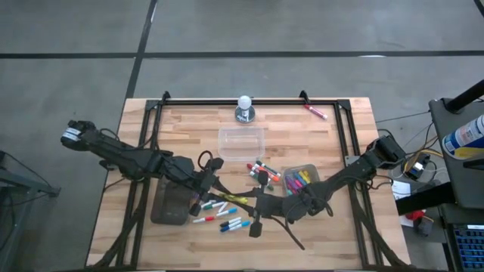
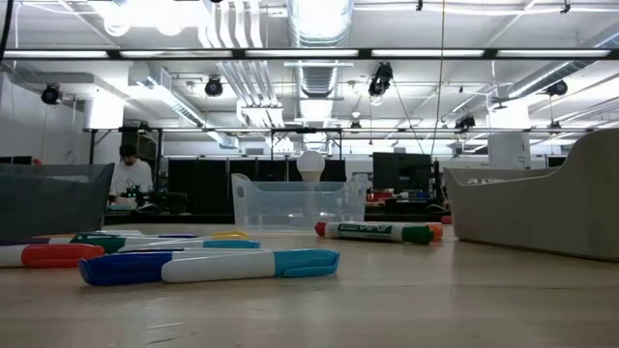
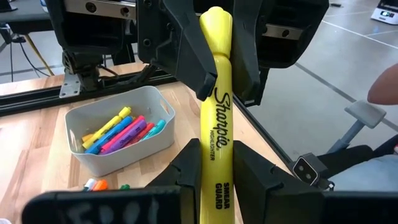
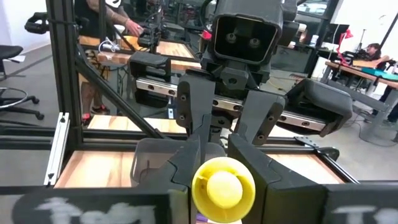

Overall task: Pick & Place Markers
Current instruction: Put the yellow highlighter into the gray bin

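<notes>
Over the middle of the bench point(image 1: 340, 121) the two arms meet in a handover: a yellow highlighter point(image 3: 216, 124) is held at once by the left gripper point(image 3: 214, 171), pinching its lower body, and the right gripper point(image 3: 217, 59), pinching it near the top. The right wrist view shows the same thing end-on, the marker's round yellow end between that arm's own fingers point(image 4: 180, 168) and the left gripper facing it.

The grey bin point(image 3: 118, 134) on the right side already holds several highlighters, so the marker is probably headed there. The rest of the markers point(image 1: 227, 215) lie loose on the bench (about a dozen, mixed colours) beside the dark tray point(image 1: 168, 205), with the clear tub point(image 1: 241, 141) beyond them, empty as far as the frames show.

To do this step well, the receiving arm's hold should be firm before the other lets go. The releasing gripper ought to open fully, then back straight off along the marker's axis, so it neither drags nor twists the pen. The pen is smooth and may slip if the pinch is light.
</notes>
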Available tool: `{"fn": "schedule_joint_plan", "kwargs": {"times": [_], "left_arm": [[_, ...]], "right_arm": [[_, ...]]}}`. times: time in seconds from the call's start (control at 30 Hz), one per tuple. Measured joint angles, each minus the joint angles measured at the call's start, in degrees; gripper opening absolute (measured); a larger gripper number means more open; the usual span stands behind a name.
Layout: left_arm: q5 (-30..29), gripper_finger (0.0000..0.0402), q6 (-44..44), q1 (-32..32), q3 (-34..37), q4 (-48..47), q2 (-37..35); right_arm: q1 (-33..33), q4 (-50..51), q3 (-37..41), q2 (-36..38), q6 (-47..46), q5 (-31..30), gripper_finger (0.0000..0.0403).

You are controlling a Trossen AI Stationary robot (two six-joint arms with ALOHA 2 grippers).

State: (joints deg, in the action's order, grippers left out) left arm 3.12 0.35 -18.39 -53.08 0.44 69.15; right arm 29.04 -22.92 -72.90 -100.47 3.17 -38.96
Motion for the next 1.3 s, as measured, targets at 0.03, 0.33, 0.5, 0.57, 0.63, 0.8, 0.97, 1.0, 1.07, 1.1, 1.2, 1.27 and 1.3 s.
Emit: {"fn": "schedule_joint_plan", "kwargs": {"times": [0.03, 0.33, 0.5, 0.57, 0.63, 0.8, 0.97, 1.0, 1.07, 1.1, 1.2, 1.27, 1.3], "left_arm": [[0.0, 0.0062, 0.0, 0.0, 0.0, 0.0, 0.0], [-0.2, 0.0063, -1.0, 0.1, 0.0, -0.1, 0.0], [-3.7, 0.0079, -2.6, 0.2, 0.0, 0.0, -0.1], [-4.3, 0.0093, -2.6, 0.2, 0.0, 0.0, -0.1], [-4.9, 0.0112, -2.4, 0.3, 0.0, 0.0, -0.1], [-8.7, 0.016, -4.1, 0.3, 0.0, 0.0, -0.1], [-10.8, 0.0177, -3.4, 0.3, 0.0, -0.2, -1.2], [-10.7, 0.0178, -3.3, 0.3, 0.0, -0.2, -1.6], [-10.7, 0.0178, -3.3, 0.3, 0.0, -0.2, -2.0], [-10.7, 0.0179, -3.2, 0.3, 0.0, -0.3, -2.2], [-10.7, 0.0179, -3.2, 0.3, 0.0, -1.2, -3.0], [-10.7, 0.0179, -3.2, 0.3, 0.0, -2.3, -3.7], [-10.7, 0.0179, -3.2, 0.3, 0.0, -2.9, -3.8]], "right_arm": [[0.0, 0.0, 0.0, 0.0, 0.0, 0.0, 0.0065], [0.0, 0.0, 0.0, 0.0, -0.2, 0.0, 0.0064], [-0.3, 0.4, 0.1, 0.6, 0.0, -0.1, 0.0064], [-0.4, 0.5, 0.1, 0.6, 0.3, -0.3, 0.0064], [-0.6, 1.0, 0.1, 0.6, 0.2, -0.3, 0.0064], [-0.9, 3.3, 0.1, 0.7, 0.0, -2.2, 0.0064], [-0.9, 6.3, 0.1, 1.8, -2.1, -3.4, 0.0064], [-0.9, 6.9, 0.1, 2.0, -2.5, -3.5, 0.0064], [-0.9, 8.3, 0.1, 2.4, -3.3, -3.5, 0.0064], [-0.9, 9.0, 0.1, 2.5, -3.7, -3.5, 0.0064], [-0.9, 11.7, 0.1, 3.7, -5.1, -4.4, 0.0063], [-0.9, 14.1, 0.0, 4.7, -6.6, -4.7, 0.0063], [-0.8, 16.2, 0.1, 5.2, -7.7, -4.7, 0.0063]]}}
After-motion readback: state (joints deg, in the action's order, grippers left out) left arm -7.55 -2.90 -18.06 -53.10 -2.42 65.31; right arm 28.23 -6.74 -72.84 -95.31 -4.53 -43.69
